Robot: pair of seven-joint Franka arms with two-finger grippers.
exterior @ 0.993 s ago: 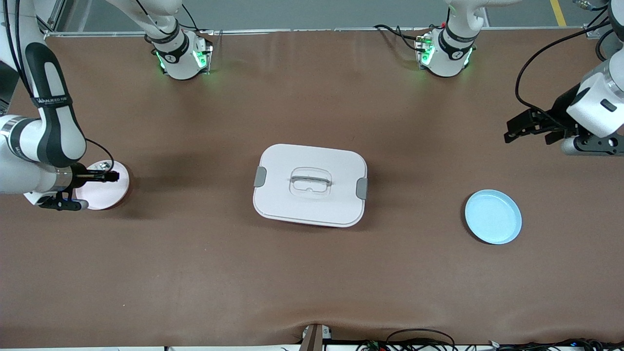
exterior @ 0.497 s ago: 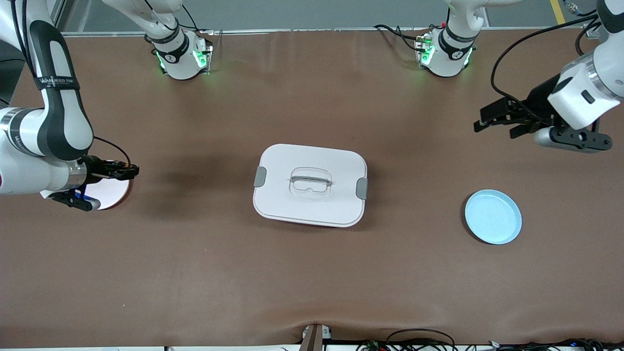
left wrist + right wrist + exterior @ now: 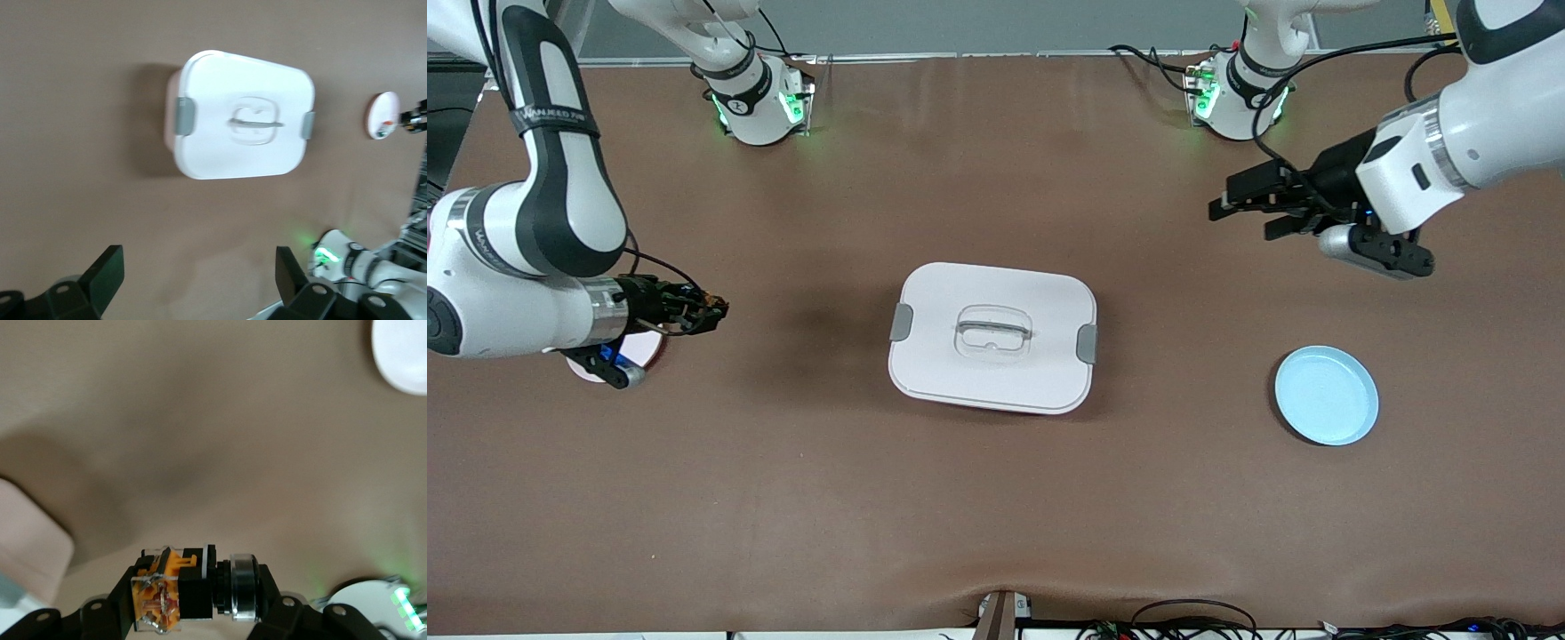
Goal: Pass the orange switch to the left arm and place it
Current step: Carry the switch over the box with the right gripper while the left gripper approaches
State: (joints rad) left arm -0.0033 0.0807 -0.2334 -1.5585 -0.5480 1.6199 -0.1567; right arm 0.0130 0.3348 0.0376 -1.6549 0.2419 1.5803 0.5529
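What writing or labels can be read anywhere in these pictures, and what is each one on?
"WANJEED FIB": a guess at the white lettering on the black band round the right arm; too small to be sure.
The box, the blue plate and the orange switch show no text.

pink plate (image 3: pixel 645 348) mostly hidden (under right arm), box (image 3: pixel 27 547) cropped

The right gripper (image 3: pixel 713 311) is held well up over the counter (image 3: pixel 800 480), with its fingers closed tight on the orange switch (image 3: pixel 175 589). The left gripper (image 3: pixel 1221 204) is held up with its fingers spread wide.
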